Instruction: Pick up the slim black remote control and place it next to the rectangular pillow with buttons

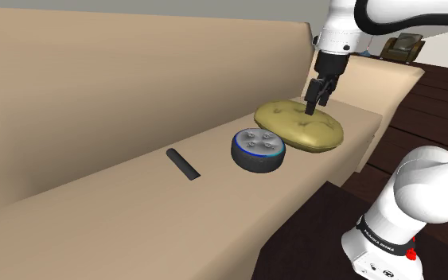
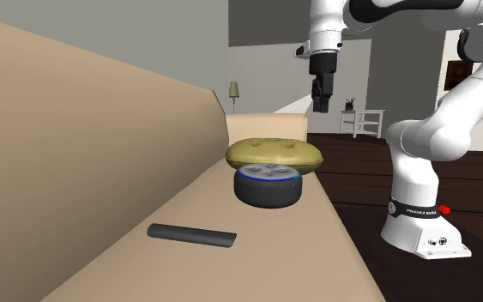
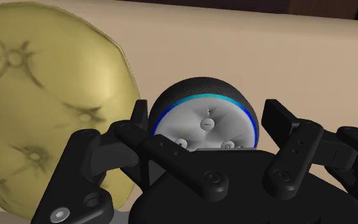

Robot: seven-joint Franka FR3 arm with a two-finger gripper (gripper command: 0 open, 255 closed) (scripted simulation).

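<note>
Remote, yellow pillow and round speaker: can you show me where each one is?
remote (image 1: 182,165): shoulder view, middle of its black body.
pillow (image 1: 288,126): shoulder view, its buttoned top face.
speaker (image 2: 268,194): second exterior view, its dark side wall.

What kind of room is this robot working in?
Most likely a living room: a long beige sofa holds a yellow buttoned pillow, a round smart speaker and a black remote, with dark wood flooring beside it.

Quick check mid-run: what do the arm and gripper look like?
The arm is glossy white with rounded links and dark joint bands; its base link carries white lettering on a black band and a small red button. The gripper is all black, two fingers on jointed linkages.
</note>
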